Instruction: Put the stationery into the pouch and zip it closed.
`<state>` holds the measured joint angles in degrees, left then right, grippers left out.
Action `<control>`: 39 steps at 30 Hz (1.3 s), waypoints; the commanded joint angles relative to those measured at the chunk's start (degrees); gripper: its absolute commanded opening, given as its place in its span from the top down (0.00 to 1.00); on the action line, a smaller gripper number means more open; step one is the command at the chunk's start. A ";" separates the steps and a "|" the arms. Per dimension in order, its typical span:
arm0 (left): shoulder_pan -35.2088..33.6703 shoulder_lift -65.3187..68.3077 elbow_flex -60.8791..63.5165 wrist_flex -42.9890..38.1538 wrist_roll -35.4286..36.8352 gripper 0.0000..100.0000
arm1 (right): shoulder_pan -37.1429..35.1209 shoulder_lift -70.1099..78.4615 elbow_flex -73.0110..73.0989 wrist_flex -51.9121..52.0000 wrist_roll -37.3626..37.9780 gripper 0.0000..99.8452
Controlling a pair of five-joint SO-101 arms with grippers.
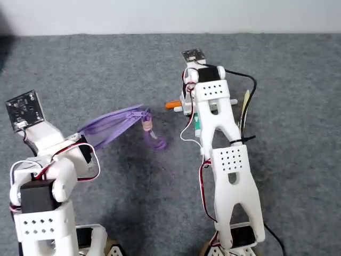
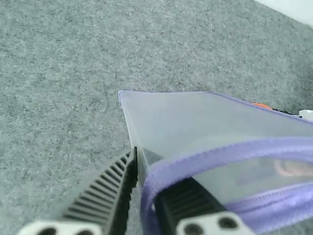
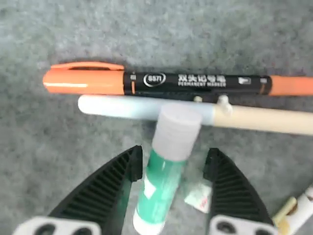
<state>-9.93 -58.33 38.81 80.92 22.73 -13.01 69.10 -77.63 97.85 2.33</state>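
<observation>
- Two hands are seen over a grey bench (image 1: 106,64).
- The purple pouch (image 2: 205,127) is pinched at one end by the left hand (image 2: 142,171).
- The right hand (image 3: 171,156) is held wide, with one finger on either side of a green glue stick (image 3: 164,191).
- An orange marker (image 3: 161,81) and a pale pen (image 3: 146,107) are laid side by side at the glue stick's cap, apart from the pouch.

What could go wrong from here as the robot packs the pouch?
The right gripper straddles the glue stick, whose cap touches the pen beside the marker; closing may nudge them away. The left gripper pinches just one end of the pouch, so it could sag or slip.
</observation>
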 commanded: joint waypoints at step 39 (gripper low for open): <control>-0.09 0.70 -1.54 -0.44 0.70 0.99 | -26.07 -87.43 53.10 4.88 0.88 0.99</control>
<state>-9.93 -58.33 38.81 80.84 22.73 -34.81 -12.92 -24.97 100.66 5.93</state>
